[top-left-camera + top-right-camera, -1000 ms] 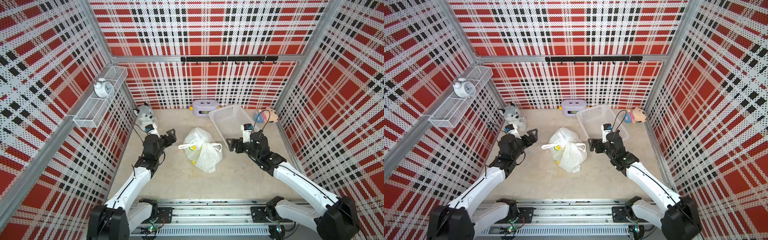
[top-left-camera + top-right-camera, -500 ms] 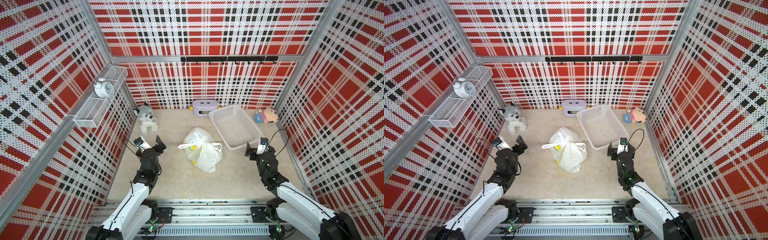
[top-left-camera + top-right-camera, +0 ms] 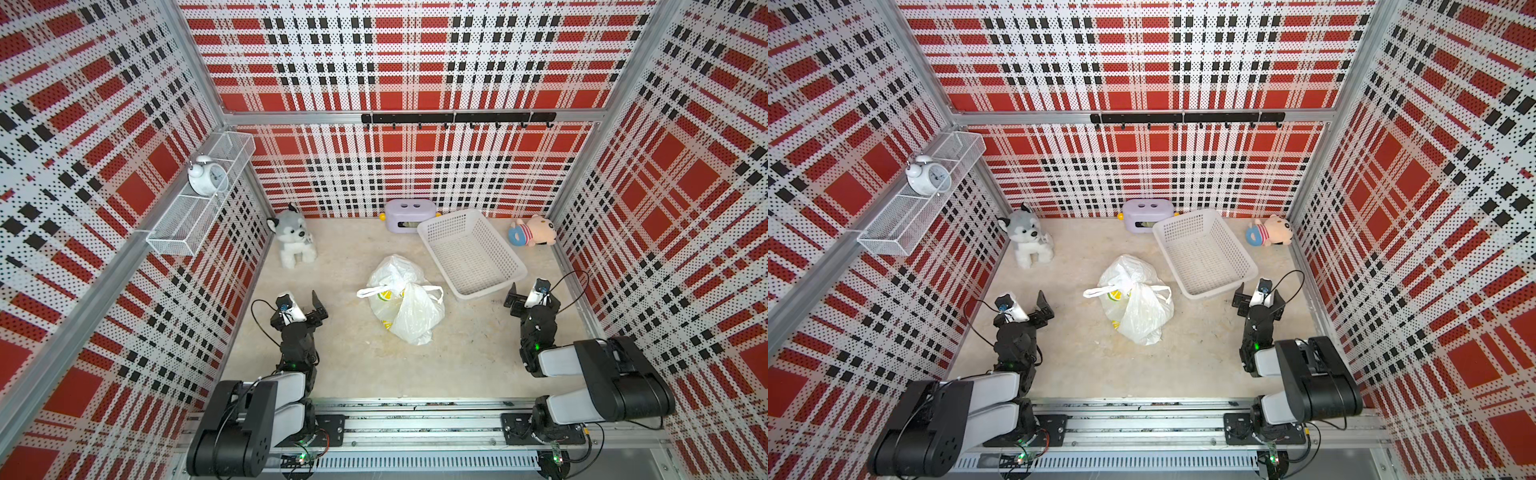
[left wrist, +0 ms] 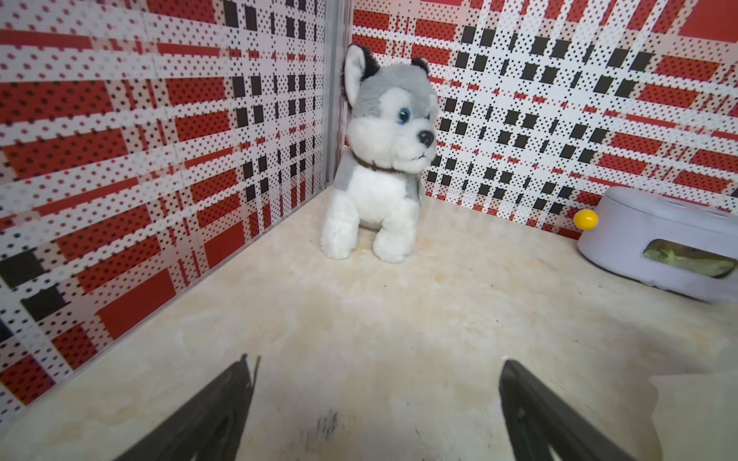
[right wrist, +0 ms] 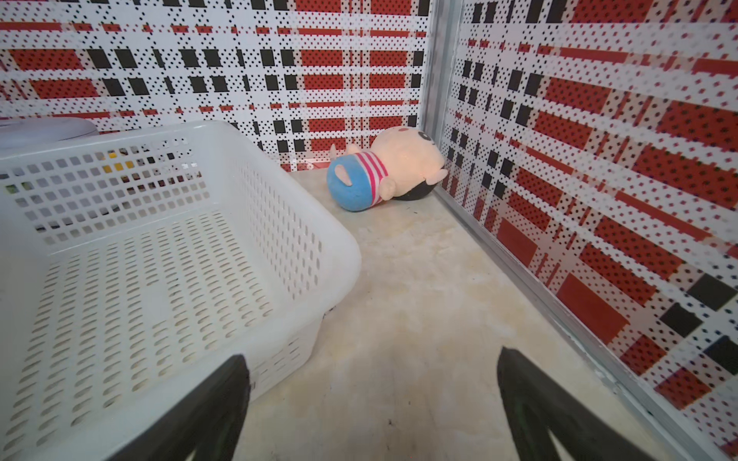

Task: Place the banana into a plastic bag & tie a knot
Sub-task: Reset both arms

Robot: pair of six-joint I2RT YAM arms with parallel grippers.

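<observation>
The plastic bag [image 3: 409,309] [image 3: 1140,316] lies mid-floor, white and crinkly, with lemon print showing. Its loop handles are twisted together into the knot [image 3: 394,286] [image 3: 1128,286] at its top, with the loops sticking out sideways. The banana is hidden; yellow shows through the plastic, and I cannot tell fruit from print. My left gripper [image 3: 302,308] [image 3: 1026,309] [image 4: 374,361] is open and empty over bare floor, well left of the bag. My right gripper [image 3: 533,296] [image 3: 1260,297] [image 5: 371,355] is open and empty at the basket's near corner, right of the bag.
A white lattice basket [image 3: 487,289] [image 5: 343,247] stands at the back right. A husky plush [image 3: 293,241] [image 4: 383,159] sits by the left wall, a purple box [image 3: 409,214] [image 4: 659,239] at the back, and a pig plush [image 3: 534,237] [image 5: 383,171] in the right corner. Plaid walls close in on three sides.
Both arms have drawn back from beside the bag toward the front rail and folded up. Both grippers stayed open. The bag has not moved.
</observation>
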